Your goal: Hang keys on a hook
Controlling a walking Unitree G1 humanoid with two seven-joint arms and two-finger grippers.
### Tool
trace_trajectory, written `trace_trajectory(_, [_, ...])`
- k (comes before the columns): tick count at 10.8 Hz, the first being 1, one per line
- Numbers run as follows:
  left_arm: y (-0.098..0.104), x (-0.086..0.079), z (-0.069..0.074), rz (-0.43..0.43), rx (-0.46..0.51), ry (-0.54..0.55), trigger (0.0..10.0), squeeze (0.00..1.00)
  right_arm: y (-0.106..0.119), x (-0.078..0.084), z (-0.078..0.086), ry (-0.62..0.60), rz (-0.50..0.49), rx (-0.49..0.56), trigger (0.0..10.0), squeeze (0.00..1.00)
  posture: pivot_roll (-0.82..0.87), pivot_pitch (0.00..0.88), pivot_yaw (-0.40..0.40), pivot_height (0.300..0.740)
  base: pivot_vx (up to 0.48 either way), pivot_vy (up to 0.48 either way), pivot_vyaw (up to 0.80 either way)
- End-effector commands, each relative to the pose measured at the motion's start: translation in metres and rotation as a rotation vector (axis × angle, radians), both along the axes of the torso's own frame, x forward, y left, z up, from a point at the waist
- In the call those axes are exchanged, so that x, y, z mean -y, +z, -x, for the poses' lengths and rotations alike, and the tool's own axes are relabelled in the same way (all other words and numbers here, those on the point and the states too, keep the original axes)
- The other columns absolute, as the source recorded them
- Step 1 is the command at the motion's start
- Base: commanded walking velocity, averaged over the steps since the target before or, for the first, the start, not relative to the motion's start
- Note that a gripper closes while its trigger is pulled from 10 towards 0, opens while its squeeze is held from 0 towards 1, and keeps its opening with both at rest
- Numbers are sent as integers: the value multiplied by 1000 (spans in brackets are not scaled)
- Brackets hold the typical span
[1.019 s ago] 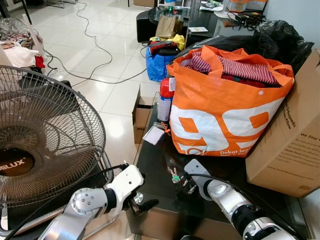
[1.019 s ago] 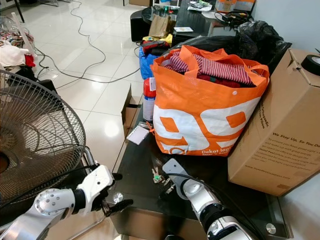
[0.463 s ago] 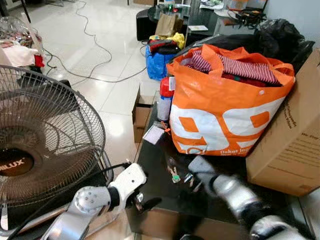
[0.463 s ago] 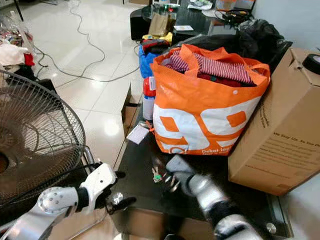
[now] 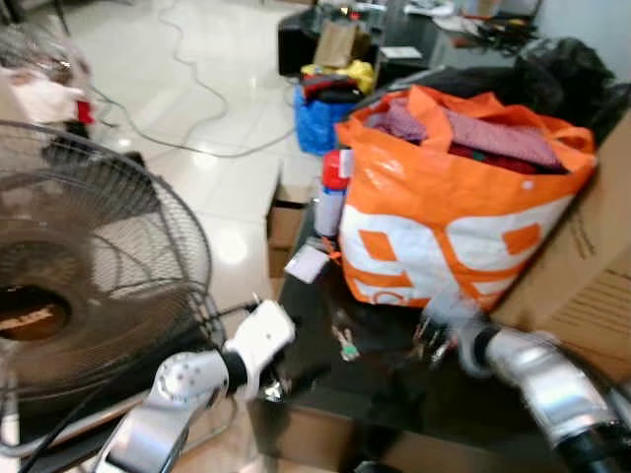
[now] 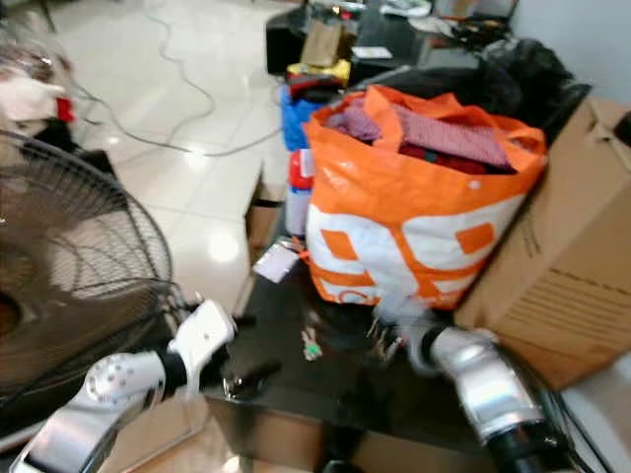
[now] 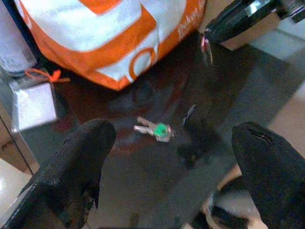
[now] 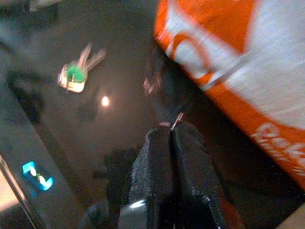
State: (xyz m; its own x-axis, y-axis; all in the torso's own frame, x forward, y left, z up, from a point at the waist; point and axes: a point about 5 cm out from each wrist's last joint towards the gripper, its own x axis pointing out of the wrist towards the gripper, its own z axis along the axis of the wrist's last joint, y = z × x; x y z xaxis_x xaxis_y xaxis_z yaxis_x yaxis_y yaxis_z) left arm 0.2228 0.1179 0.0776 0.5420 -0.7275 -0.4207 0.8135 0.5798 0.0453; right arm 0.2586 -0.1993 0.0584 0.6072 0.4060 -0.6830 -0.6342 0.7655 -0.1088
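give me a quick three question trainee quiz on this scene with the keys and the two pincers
1. True or false: the right pincer is shut on a bunch of keys.
2. What lies on the black table? A) green-capped key B) spoon C) remote
3. Fill in: the left pincer is ____.

Key:
1. true, its fingers are pressed together on the keys' ring
2. A
3. open, holding nothing

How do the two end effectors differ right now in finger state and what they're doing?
The right end effector is pinched shut on a small bunch of keys lifted off the dark table; the left end effector is wide open, empty, hovering near the green-tagged key. Both have black fingers.
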Motion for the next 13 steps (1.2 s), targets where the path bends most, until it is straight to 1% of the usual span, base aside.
trace_trajectory(1, [5, -1, -3, 15, 14, 24, 10000, 0, 7, 0, 0, -29, -35, 9, 0, 0, -137, 0, -69, 740, 0, 0, 0])
trace_trajectory(2, [14, -2, -13, 61, 55, 109, 10000, 0, 22, 4, 4, -116, -72, 52, 0, 0, -123, 0, -71, 740, 0, 0, 0])
trace_trajectory(3, [27, -6, -24, 58, 133, 204, 10000, 0, 33, 0, 5, -217, -127, 119, 0, 0, -79, 0, -83, 740, 0, 0, 0])
trace_trajectory(4, [39, -10, -31, 43, 215, 284, 10000, 0, 40, -5, 5, -321, -174, 182, 0, 0, -30, 0, -103, 740, 0, 0, 0])
trace_trajectory(5, [45, -12, -34, 36, 249, 325, 10000, 0, 43, -7, 6, -366, -201, 201, 0, 0, -23, 0, -107, 740, 0, 0, 0])
trace_trajectory(6, [54, -21, -39, -21, 321, 425, 10000, 0, 48, -16, 9, -495, -247, 254, 0, 0, 26, 0, -118, 740, 0, 0, 0])
trace_trajectory(7, [55, -26, -41, -34, 347, 467, 10000, 0, 51, -25, 9, -528, -312, 272, 0, 0, 37, 0, -114, 740, 0, 0, 0])
trace_trajectory(8, [57, -32, -42, -31, 358, 502, 10000, 0, 56, -31, 7, -568, -329, 314, 5059, 0, 35, 0, -111, 740, 0, 0, 0])
trace_trajectory(9, [56, -37, -43, -27, 358, 528, 10000, 0, 60, -32, 2, -598, -313, 377, 10000, 0, 31, 0, -109, 740, 0, 0, 0])
trace_trajectory(11, [55, -40, -48, -58, 364, 550, 10000, 0, 63, -33, -4, -637, -283, 455, 10000, 0, 54, 0, -113, 740, 0, 0, 0])
trace_trajectory(12, [57, -41, -50, -62, 372, 551, 10000, 0, 66, -34, -6, -635, -294, 487, 10000, 0, 56, 0, -108, 740, 0, 0, 0])
trace_trajectory(13, [57, -41, -52, -48, 368, 550, 10000, 0, 69, -35, -6, -656, -330, 506, 10000, 0, 41, 0, -94, 740, 0, 0, 0])
